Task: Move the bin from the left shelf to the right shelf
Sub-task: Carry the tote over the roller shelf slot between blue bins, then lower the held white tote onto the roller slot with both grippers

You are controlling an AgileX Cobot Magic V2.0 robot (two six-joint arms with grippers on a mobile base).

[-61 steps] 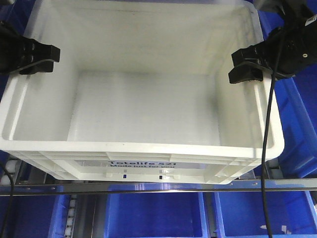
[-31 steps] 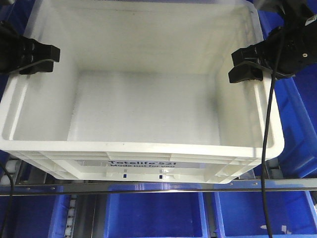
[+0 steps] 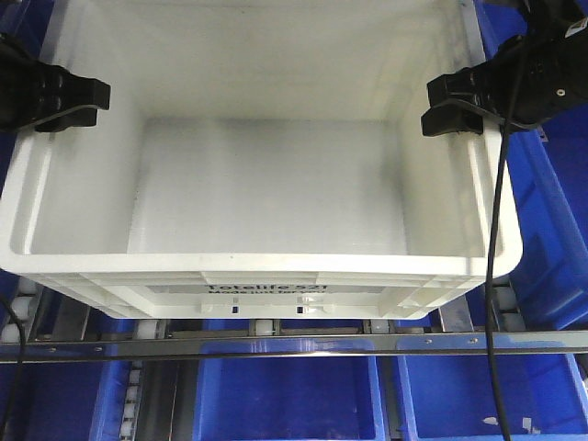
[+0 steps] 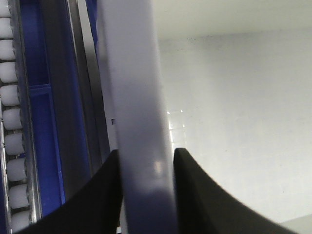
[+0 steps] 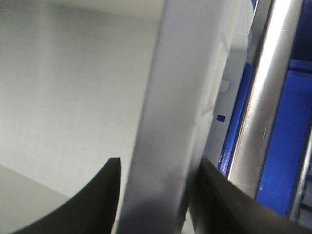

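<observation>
Upward in the front view the bin has shifted since a second ago, its front edge now level, with white rollers bared beneath it. The left gripper pinches the bin's left wall, one finger inside and one outside. The bin lies over the roller shelf behind a metal rail, with blue bins below. Whether it rests on the rollers I cannot tell. The right gripper pinches the right wall likewise.

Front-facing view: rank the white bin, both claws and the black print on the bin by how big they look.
Largest: white bin
Next: left claw and right claw, about alike; the frame edges cut both off.
Smallest: black print
</observation>
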